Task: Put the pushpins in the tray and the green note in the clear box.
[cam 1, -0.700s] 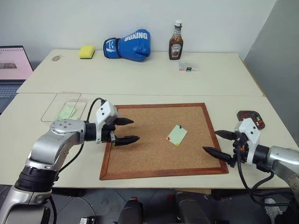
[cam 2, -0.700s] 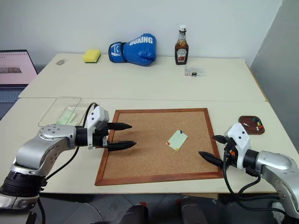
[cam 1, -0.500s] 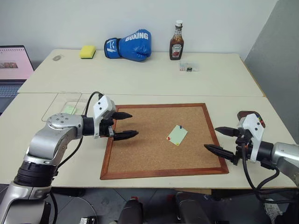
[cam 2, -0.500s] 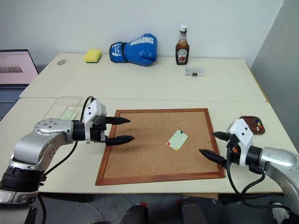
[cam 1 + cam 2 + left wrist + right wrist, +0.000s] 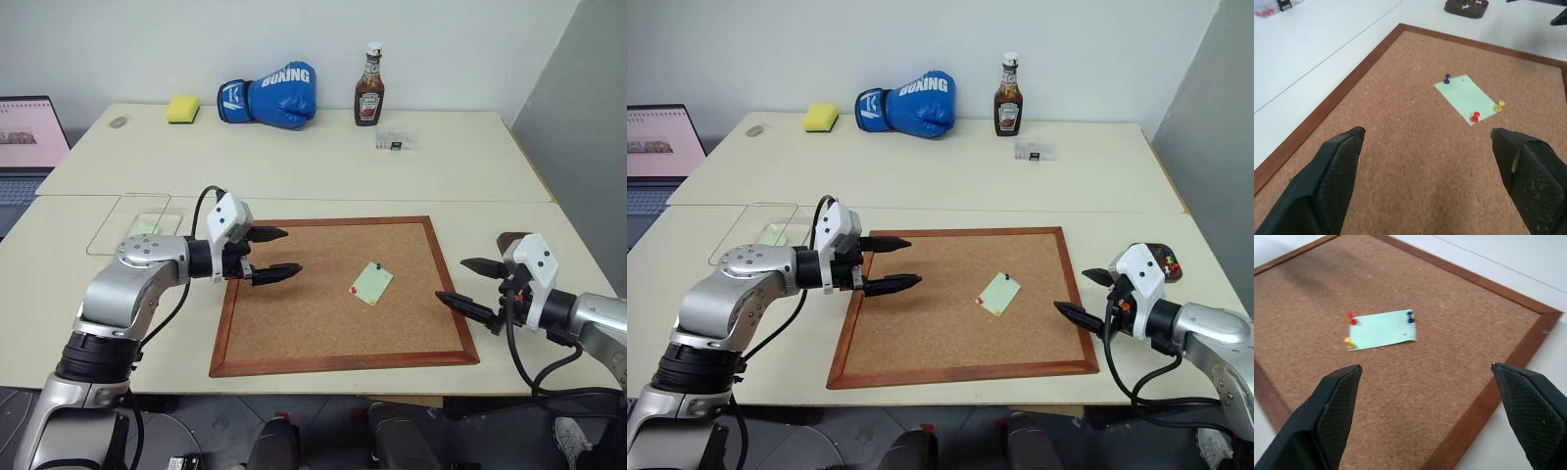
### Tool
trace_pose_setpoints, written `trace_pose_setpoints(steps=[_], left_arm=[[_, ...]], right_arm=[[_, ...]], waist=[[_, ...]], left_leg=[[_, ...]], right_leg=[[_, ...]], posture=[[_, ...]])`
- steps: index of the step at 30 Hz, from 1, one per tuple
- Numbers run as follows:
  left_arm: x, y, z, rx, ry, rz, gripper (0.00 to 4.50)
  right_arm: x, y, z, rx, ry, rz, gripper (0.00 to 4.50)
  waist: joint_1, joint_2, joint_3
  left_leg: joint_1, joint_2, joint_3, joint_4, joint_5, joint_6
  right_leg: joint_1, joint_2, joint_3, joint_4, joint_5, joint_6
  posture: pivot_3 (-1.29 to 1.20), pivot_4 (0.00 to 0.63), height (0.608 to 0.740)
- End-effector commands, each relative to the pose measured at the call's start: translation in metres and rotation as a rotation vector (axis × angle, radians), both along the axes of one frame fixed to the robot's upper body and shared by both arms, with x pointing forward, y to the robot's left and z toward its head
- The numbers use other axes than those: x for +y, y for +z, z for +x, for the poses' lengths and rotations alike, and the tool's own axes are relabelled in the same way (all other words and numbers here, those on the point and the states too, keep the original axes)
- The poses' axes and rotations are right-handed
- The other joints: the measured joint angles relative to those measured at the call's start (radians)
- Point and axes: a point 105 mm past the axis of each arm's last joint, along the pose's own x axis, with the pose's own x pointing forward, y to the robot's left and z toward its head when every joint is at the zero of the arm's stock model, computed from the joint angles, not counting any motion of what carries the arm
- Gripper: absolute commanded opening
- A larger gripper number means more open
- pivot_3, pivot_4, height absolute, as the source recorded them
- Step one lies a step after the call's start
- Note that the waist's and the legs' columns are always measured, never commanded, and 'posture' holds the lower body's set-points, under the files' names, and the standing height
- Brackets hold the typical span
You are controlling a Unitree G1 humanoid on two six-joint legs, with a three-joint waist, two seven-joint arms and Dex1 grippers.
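So both my claws are wide open right now, nothing in either one. My left gripper (image 5: 277, 254) is hovering over the left part of the corkboard (image 5: 313, 323), fingers pointing across it. My right gripper (image 5: 468, 283) hangs at the board's right edge, pointing back toward the left one.

The green note (image 5: 371, 284) sits flat on the cork between my two claws, a bit closer to the right one. It's pinned down: a dark blue pushpin (image 5: 1447, 78) at one corner, plus a red pushpin (image 5: 1475, 117) and a yellow pushpin (image 5: 1500, 105) close together along the opposite edge. My fingers aren't touching any of it.

The tray (image 5: 1157, 261) is on the table just behind my right claw, off the board, with a few coloured pins already in it. The clear box (image 5: 133, 223) is on the table just beyond my left arm, off the board's left side, with something pale green lying inside it.
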Motion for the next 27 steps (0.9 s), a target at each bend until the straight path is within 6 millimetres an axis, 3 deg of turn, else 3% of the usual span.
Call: trace_pose_setpoints(steps=[1, 9, 17, 21, 27], left_arm=[[-0.005, 0.013, 0.005, -0.060, 0.000, -0.040, 4.00], [-0.022, 0.008, 0.012, -0.105, 0.007, -0.080, 2.41], [-0.038, -0.026, 0.017, -0.100, 0.032, -0.073, 0.85], [-0.048, -0.033, 0.018, -0.107, 0.023, -0.080, 0.07], [-0.058, -0.070, 0.013, -0.051, -0.010, -0.013, 0.01]], right_arm=[[-0.002, 0.014, 0.010, -0.108, -0.056, -0.010, 4.50], [0.019, 0.009, 0.013, -0.130, -0.031, 0.017, 4.50], [0.061, 0.000, 0.035, -0.154, -0.008, 0.080, 4.50], [0.076, -0.005, 0.042, -0.155, 0.008, 0.096, 4.50], [0.091, -0.018, 0.057, -0.156, -0.016, 0.111, 4.50]], waist=[[0.001, 0.000, 0.000], [0.002, 0.000, 0.000], [-0.001, 0.000, 0.000], [0.001, 0.000, 0.000], [0.001, 0.000, 0.000]], left_leg=[[0.000, 0.000, 0.000, 0.000, 0.000, 0.000], [0.000, 0.000, 0.000, 0.000, 0.000, 0.000], [0.001, 0.000, 0.000, 0.000, 0.000, 0.000], [0.000, 0.000, 0.000, 0.000, 0.000, 0.000], [0.001, 0.000, 0.000, 0.000, 0.000, 0.000]], right_leg=[[0.000, 0.000, 0.000, 0.000, 0.000, 0.001], [0.000, 0.000, 0.000, 0.000, 0.001, 0.001], [0.000, 0.001, 0.000, 0.002, 0.001, 0.002], [0.000, 0.000, 0.000, 0.002, 0.001, 0.002], [0.000, 0.000, 0.000, 0.002, 0.001, 0.002]], posture=[[0.00, 0.150, 0.740], [0.00, 0.150, 0.740], [0.00, 0.150, 0.740], [0.00, 0.150, 0.740], [0.00, 0.150, 0.740]])
